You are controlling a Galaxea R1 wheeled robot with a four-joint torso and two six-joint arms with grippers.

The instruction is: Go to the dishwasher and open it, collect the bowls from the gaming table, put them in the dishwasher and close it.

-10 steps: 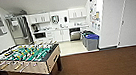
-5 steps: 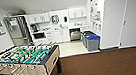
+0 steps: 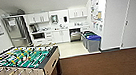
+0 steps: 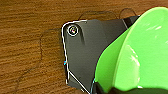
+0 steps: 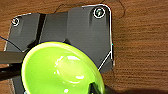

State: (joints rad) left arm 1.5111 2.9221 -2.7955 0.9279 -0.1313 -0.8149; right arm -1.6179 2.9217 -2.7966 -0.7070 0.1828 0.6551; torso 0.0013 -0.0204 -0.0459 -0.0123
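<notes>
Above the wood floor (image 4: 27, 50), a green bowl (image 4: 140, 52) and a yellow-green bowl (image 5: 60, 71) are carried toward the dishwasher (image 3: 75, 35); whether either pincer is clamped cannot be told.

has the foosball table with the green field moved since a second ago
No. The green-field foosball table keeps its place against the blue-lidded grey bin; the whole head view shifted slightly, so the camera moved.

Green bowl (image 4: 135, 55) and yellow-green bowl (image 5: 60, 70) ride above wood-grain floor; dishwasher (image 3: 75, 35) open.
</notes>
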